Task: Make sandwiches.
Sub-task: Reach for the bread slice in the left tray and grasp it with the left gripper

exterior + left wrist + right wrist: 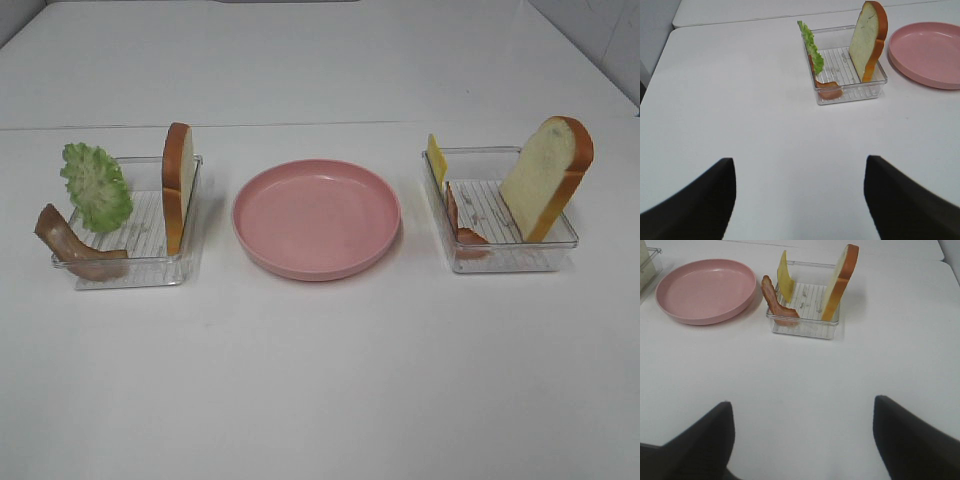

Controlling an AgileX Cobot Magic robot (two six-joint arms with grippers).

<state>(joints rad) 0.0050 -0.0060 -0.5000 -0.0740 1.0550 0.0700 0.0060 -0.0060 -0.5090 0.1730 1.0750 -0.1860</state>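
Sandwich parts: not yet stacked, split between two clear trays.
Easy to see: the cheese slice (437,158) rises well above the pinkish ham strip (462,225). The tray wall blurs the foot of the ham strip.
Left tray (135,275): left bread slice (177,185) stands on edge along the wall nearest the plate. The lettuce (95,186) leans on the opposite wall. The bacon strip (75,245) hangs over the front corner.
Right tray (505,262): right bread slice (545,175) leans tilted at the outer side. Ham strip and cheese stand at the plate side.
Pink plate (316,216): between the trays, apart from both.
Left gripper (798,160): spread wide, gripping nothing. Only two dark fingertips show, cut off by the picture edge.
Right gripper (802,401): likewise wide and unladen, with its fingertips cut off.
Room: the white table (320,380) stretches bare between grippers and trays. A seam crosses it behind the trays.
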